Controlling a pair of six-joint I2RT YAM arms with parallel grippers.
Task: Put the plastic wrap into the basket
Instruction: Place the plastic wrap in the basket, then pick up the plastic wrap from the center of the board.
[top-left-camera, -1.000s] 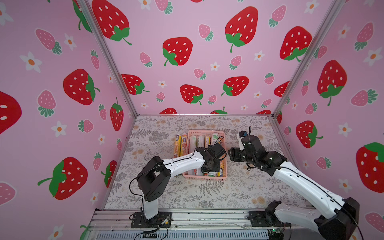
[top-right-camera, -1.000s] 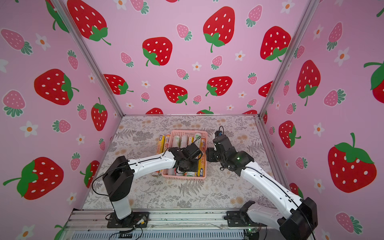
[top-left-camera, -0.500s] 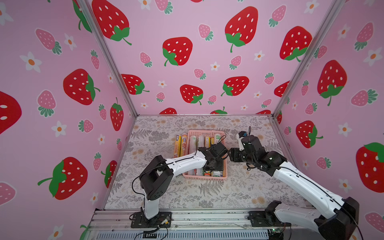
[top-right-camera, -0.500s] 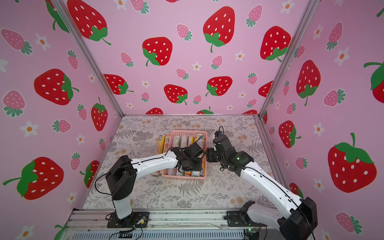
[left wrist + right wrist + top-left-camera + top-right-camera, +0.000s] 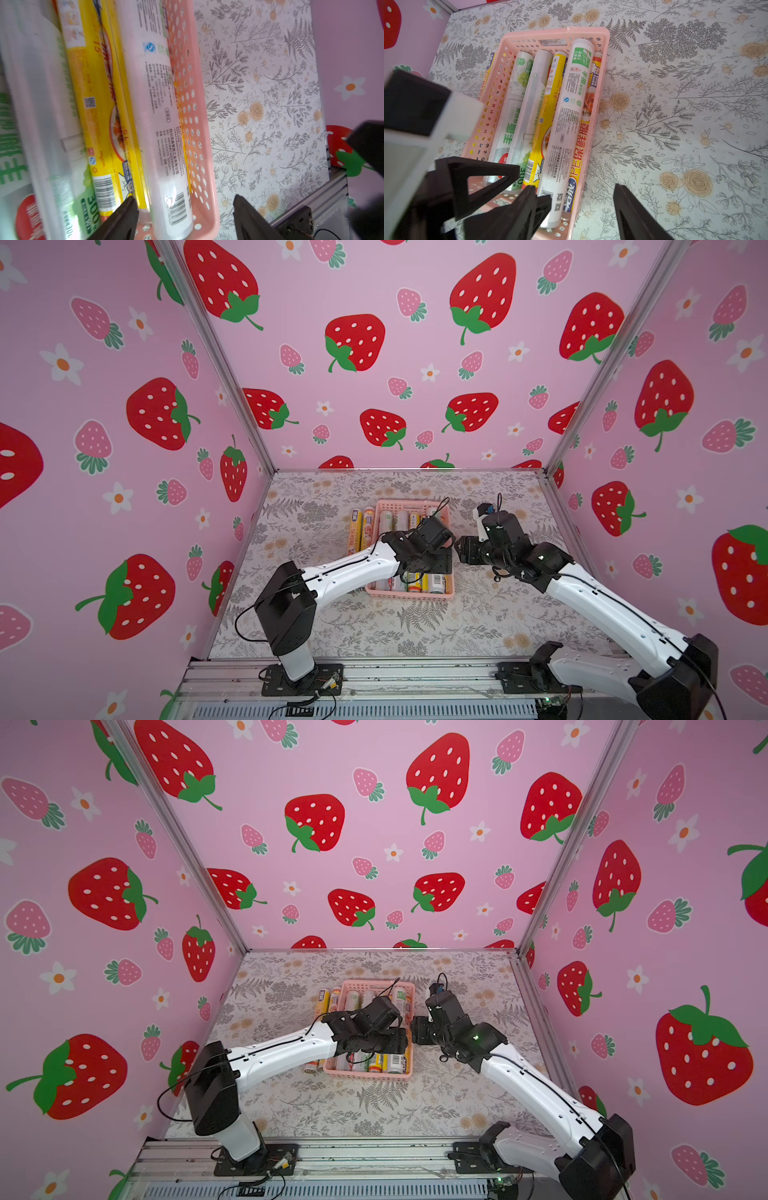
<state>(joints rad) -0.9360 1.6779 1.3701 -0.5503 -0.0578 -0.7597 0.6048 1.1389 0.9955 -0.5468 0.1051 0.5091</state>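
Floral-print table [image 5: 478, 614] fills the booth floor. The pink basket [image 5: 409, 593] sits near its centre, long axis running 12 to 6 in both top views. Plastic wrap lies lengthwise inside, packed side by side; likely the only way it fits, since the basket is barely longer than a roll. White roll [image 5: 566, 116] rides on top at the 3 o'clock wall, propped on a yellow-orange roll [image 5: 586, 133], probably because the floor row is full. Two yellow rolls [image 5: 354, 531] lie on the table just outside the 9 o'clock wall, not yet in. Left gripper [image 5: 184, 198] hangs over the basket's 5 o'clock corner, jaws apart, straddling the white roll's end and the wall, clamping nothing. Right gripper [image 5: 573, 186] sits at 3 o'clock, jaws parted and empty, one finger over the basket's end and the other over bare table; it looks to be standing clear. Print: green "手撕" on green-print roll [image 5: 512, 116]; green "300" near the 6 o'clock ends; "15" on yellow roll [image 5: 548, 108]. White roll carries "手撕保鲜膜", a barcode and an oval stamp. Finer text unreadable.
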